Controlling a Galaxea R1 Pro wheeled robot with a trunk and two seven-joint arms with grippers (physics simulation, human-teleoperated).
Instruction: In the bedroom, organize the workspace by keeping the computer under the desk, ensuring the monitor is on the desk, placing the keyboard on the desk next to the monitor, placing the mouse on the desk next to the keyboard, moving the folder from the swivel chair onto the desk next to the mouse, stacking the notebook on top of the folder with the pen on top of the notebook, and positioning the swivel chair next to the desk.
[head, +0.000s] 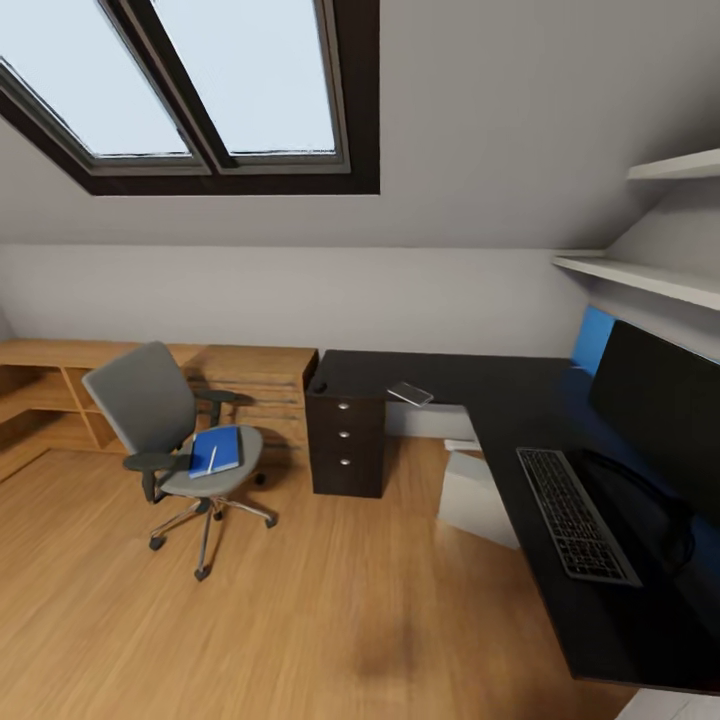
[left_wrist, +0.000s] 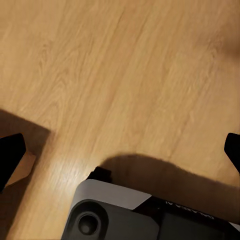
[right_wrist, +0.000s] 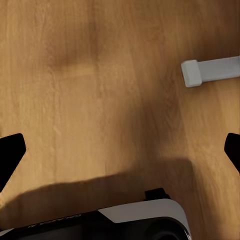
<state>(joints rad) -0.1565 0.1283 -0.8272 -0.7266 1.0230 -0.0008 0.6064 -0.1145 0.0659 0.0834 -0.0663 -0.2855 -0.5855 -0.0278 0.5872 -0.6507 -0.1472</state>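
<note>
Attic bedroom, wood floor, skylight overhead.

We see the chair at nine o'clock on the floor, well apart from the desk, with the folder flat on its seat and a pale pen-like stick lying on it. At three o'clock the keyboard lies on the glossy black top just beside the monitor; the computer stands under the desk. A low wood cabinet lines the far wall. Both wrist views look down on floorboards; the left gripper and right gripper are spread wide, holding nothing.
</note>
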